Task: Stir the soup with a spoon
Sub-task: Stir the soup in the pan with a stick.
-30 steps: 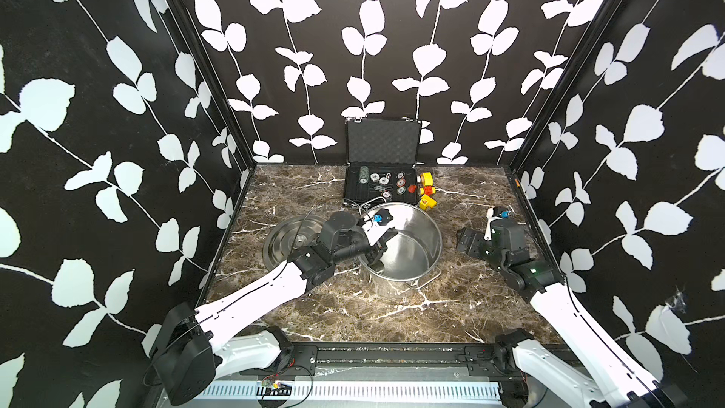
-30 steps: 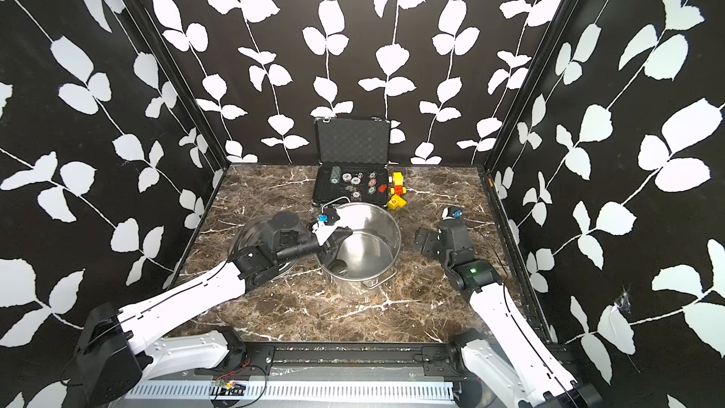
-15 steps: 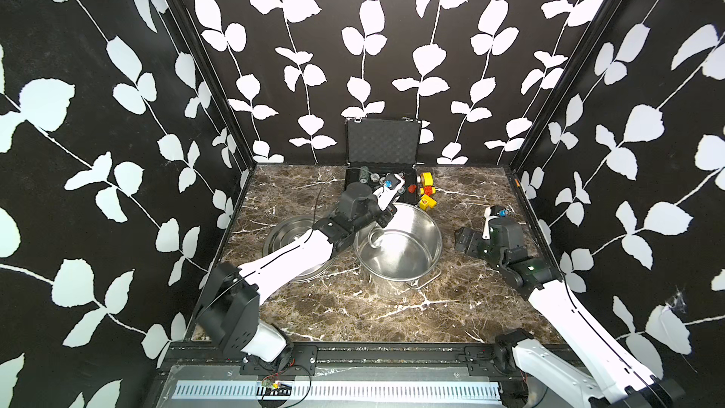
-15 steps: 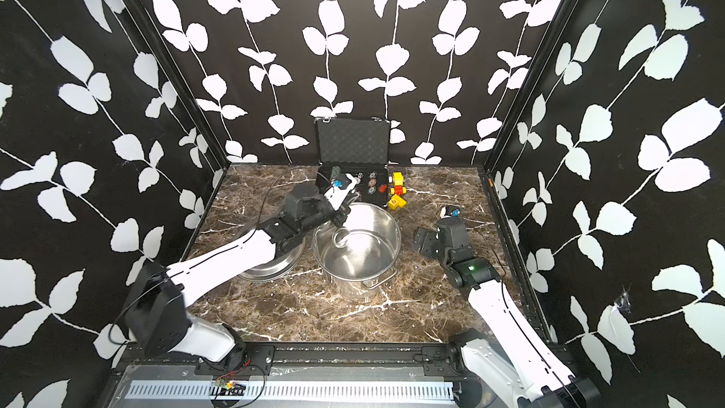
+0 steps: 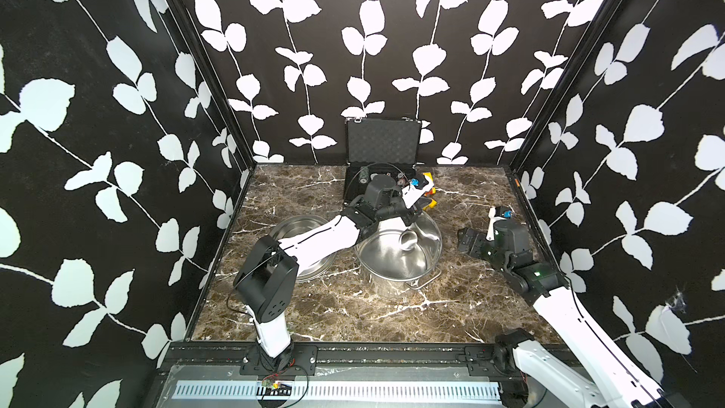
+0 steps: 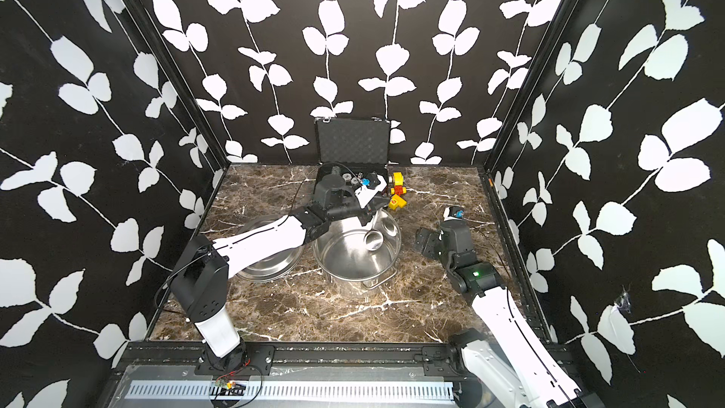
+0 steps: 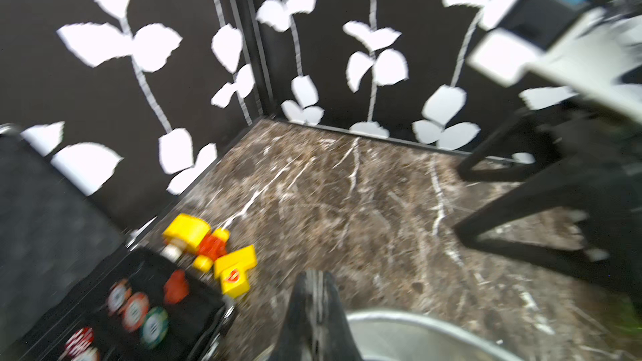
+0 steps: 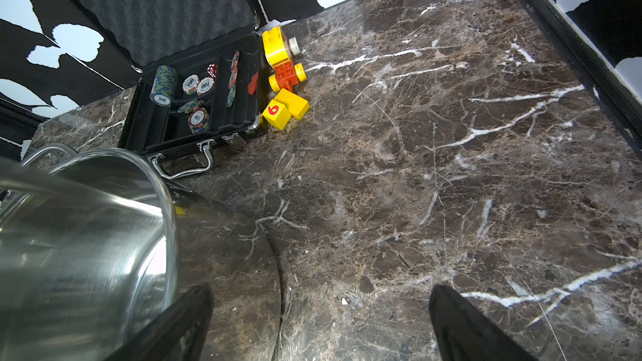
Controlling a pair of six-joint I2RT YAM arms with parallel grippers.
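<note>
left end effector: jaws pinched tight on the top of the spoon handle. you are moving it over the far rim of the pot, wrist level, arm reaching in from the left across the steel dish.

spoon: hangs steeply from the grip, and its round bowl sits inside the pot, toward the far right part of the wall. cannot tell whether the bowl touches the steel.

left wrist view is blurred. the dark fingertips read as pressed together, with the pot rim just beyond them.

right end effector: jaws spread wide, nothing between them, only bare table. in both top views it sits low to the right of the pot, near it, with a strip of table between. in the right wrist view one finger overlaps the pot wall, but contact cannot be judged there.

further out:
- the steel dish lies flat just left of the pot, partly under your left arm.
- an open black case stands at the back wall, lid up, with poker chips in its tray.
- yellow and red toy blocks lie just beside the case's right end, on the marble table.
</note>
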